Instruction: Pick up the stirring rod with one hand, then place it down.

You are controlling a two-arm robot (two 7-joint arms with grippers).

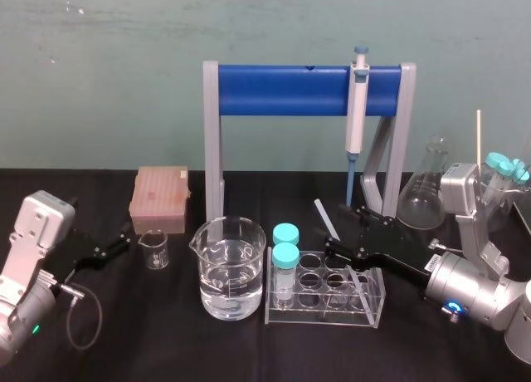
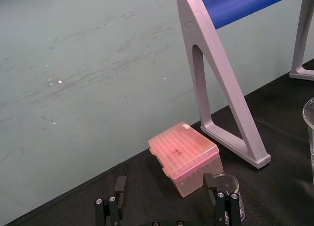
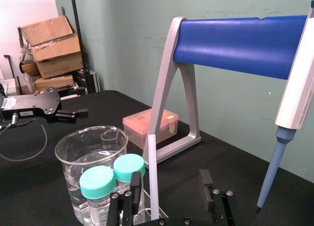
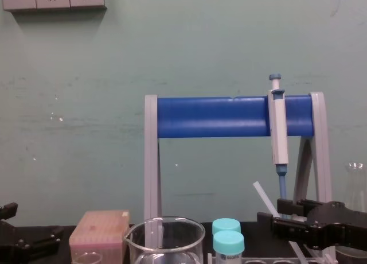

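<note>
The stirring rod (image 1: pixel 326 218) is a thin translucent whitish stick leaning in the clear tube rack (image 1: pixel 377 311), its top tilted up and to the left. My right gripper (image 1: pixel 342 230) reaches in from the right and straddles the rod above the rack. In the right wrist view the rod (image 3: pixel 153 177) stands between the black fingers (image 3: pixel 205 183), close to one and with a clear gap to the other, so the gripper (image 3: pixel 169 189) is open. The chest view shows the rod's top (image 4: pixel 259 192) sticking up above the right gripper (image 4: pixel 275 218). My left gripper (image 1: pixel 112 247) rests open at the far left.
A large glass beaker (image 1: pixel 231 266) and two teal-capped vials (image 1: pixel 285 257) stand just left of the rod. A pipette (image 1: pixel 357 108) hangs on the blue-barred stand (image 1: pixel 282 90). There is a pink tip box (image 1: pixel 159 199) and a small beaker (image 1: pixel 153 249) at left. At right are a flask (image 1: pixel 425 191) and an upright white stick (image 1: pixel 479 137).
</note>
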